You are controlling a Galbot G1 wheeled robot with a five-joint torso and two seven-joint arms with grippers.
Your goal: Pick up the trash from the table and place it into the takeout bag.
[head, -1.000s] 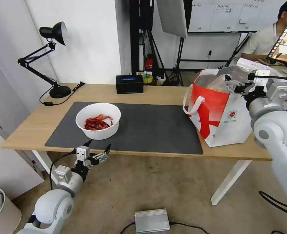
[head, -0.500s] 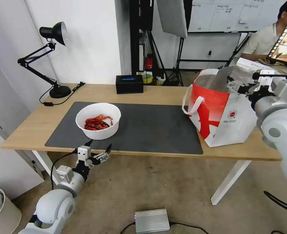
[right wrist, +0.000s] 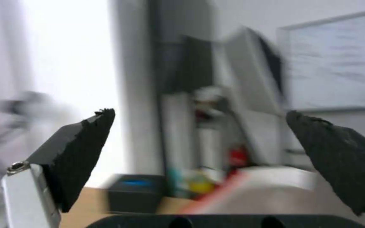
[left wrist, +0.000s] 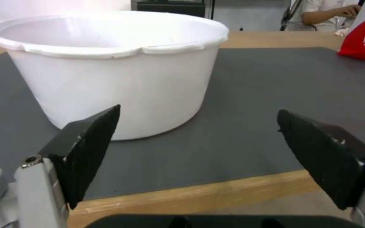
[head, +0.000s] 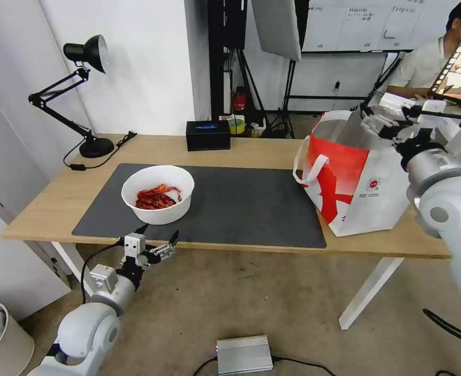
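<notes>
Your left gripper (head: pixel 157 237) hangs at lower left of the head view, just off the near edge of the long light-wood table (head: pixel 251 149), fingers spread wide and empty, aimed level at the white round plastic bowl of red scraps (head: pixel 158 194). Your right gripper (head: pixel 381 117) sits at upper right, above the mouth of the large white-and-red takeout bag with silver foil lining (head: pixel 353 177), its fingers likewise spread with nothing between them. By the look of it you are at the bowl step: it stands upright at centre-left on the dark grey rectangular mat (head: pixel 241 203), mouth up, round, with no long axis to line up on. Next, I judge, you need the left gripper forward to take the near rim or wall, keeping the bowl level so the scraps stay in.
</notes>
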